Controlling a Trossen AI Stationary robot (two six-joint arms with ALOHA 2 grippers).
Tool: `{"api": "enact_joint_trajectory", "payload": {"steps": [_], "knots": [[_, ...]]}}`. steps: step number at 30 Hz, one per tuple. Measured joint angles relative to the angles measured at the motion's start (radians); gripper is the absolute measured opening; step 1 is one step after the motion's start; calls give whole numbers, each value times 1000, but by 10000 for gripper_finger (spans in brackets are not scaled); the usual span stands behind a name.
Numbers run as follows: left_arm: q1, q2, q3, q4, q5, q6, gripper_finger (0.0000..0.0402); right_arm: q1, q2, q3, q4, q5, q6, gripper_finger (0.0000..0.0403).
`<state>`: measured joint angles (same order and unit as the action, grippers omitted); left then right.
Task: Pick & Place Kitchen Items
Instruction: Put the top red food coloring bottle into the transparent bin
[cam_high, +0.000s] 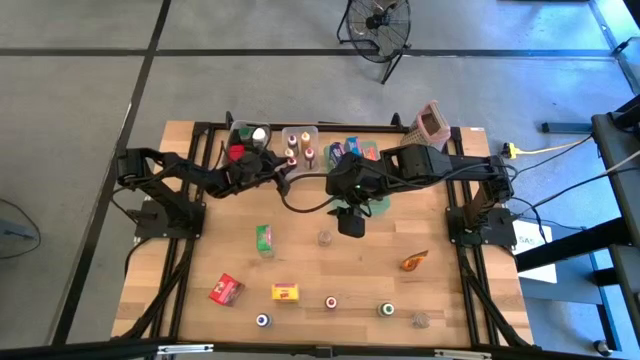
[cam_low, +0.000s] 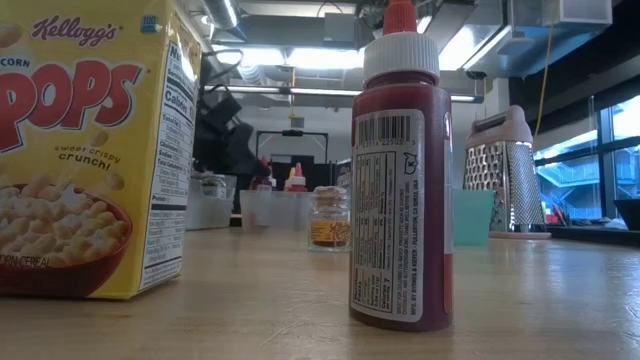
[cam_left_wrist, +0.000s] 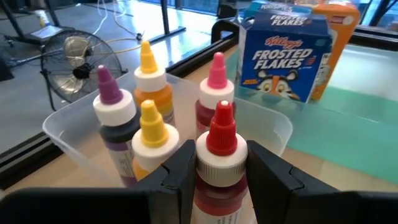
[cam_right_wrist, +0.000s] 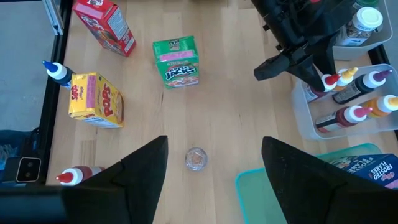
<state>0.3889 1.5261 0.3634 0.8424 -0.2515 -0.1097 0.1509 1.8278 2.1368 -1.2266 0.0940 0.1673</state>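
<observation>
Reaching along the desk's far edge, the left arm is stretched from its base at the left side toward the clear bin (cam_high: 301, 142), where its left gripper (cam_left_wrist: 219, 171) is closed on a red-capped bottle (cam_left_wrist: 219, 165). The bottle is held upright between the dark fingers (cam_left_wrist: 180, 168), just at the bin's wall, beside the yellow-, purple- and pink-capped bottles standing inside. The right arm is extended from the right side toward the desk's middle, and its right gripper (cam_right_wrist: 214, 158) is kept open and empty, pointing down above a small glass jar (cam_right_wrist: 196, 158). A green carton (cam_high: 264, 240), a yellow carton (cam_high: 286, 292) and a red carton (cam_high: 226, 289) lie toward the near-left corner.
</observation>
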Motion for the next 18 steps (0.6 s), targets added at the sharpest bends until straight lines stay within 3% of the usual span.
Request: {"api": "enact_joint_trajectory", "payload": {"steps": [5,10,18], "knots": [[0,0,0,1,23,0,112,0,0,0,0,0,0,263],[0,0,0,0,27,-8,151,0,0,0,0,0,0,263],[-1,0,0,-1,38,-9,135,0,0,0,6,-1,0,263]]}}
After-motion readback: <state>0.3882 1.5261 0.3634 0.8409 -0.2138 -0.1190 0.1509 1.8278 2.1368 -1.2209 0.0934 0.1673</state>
